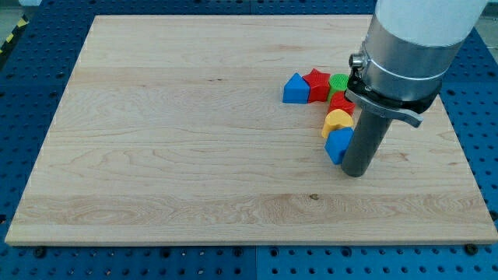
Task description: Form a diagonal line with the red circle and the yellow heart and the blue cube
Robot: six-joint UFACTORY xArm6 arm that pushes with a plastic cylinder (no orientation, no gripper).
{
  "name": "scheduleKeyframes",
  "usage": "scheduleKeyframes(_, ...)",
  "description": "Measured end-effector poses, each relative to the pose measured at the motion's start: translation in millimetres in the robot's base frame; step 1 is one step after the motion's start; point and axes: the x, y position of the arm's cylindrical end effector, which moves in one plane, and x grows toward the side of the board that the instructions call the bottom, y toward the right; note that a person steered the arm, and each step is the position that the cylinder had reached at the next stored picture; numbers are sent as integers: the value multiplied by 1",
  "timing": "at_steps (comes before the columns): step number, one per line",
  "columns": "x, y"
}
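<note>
My tip (355, 173), a bare rod with no tool to open or close, touches the blue cube's (338, 145) right side below the yellow heart (337, 122) and partly hidden red circle (341, 102); push gently to keep their slant.

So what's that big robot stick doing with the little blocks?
The arm is pushing blocks around a wooden board with a dark rod. My tip sits right beside the blue cube, on its right in the view. Just above the cube is the yellow heart, then a red block, partly hidden, so the three run in a short slanted row. Further up sit a green block, a red star and another blue block.
</note>
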Motion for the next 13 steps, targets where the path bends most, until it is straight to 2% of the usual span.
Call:
scheduleKeyframes(3,0,0)
scheduleKeyframes(4,21,31)
scheduleKeyframes(5,6,107)
scheduleKeyframes(6,-39,136)
scheduleKeyframes(7,-64,105)
scheduleKeyframes(9,-73,16)
scheduleKeyframes(10,-91,12)
scheduleKeyframes(12,-90,-31)
scheduleKeyframes(13,-79,-33)
